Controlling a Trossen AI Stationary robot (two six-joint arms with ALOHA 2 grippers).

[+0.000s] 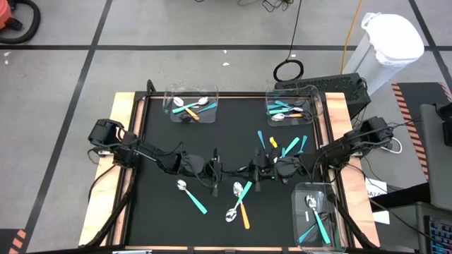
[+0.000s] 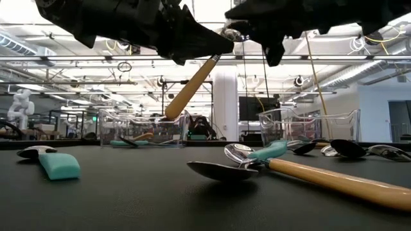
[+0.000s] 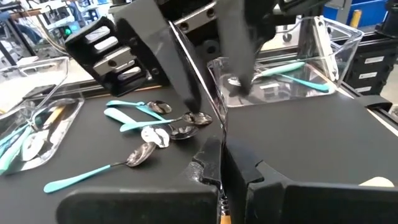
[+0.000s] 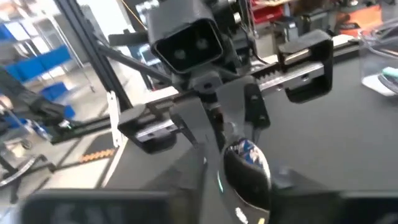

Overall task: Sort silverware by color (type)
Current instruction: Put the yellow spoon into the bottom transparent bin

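My left gripper [image 1: 210, 171] clamps an orange-handled spoon [image 2: 190, 86] above mid-table; my right gripper [image 1: 256, 171] meets its bowl end, grip undeterminable. Letting go before that second hold is firm would probably drop the spoon.

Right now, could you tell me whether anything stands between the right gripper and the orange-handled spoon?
Nothing visible does. The left gripper holds the orange-handled spoon above mid-table, and the right gripper sits right at its silver bowl.
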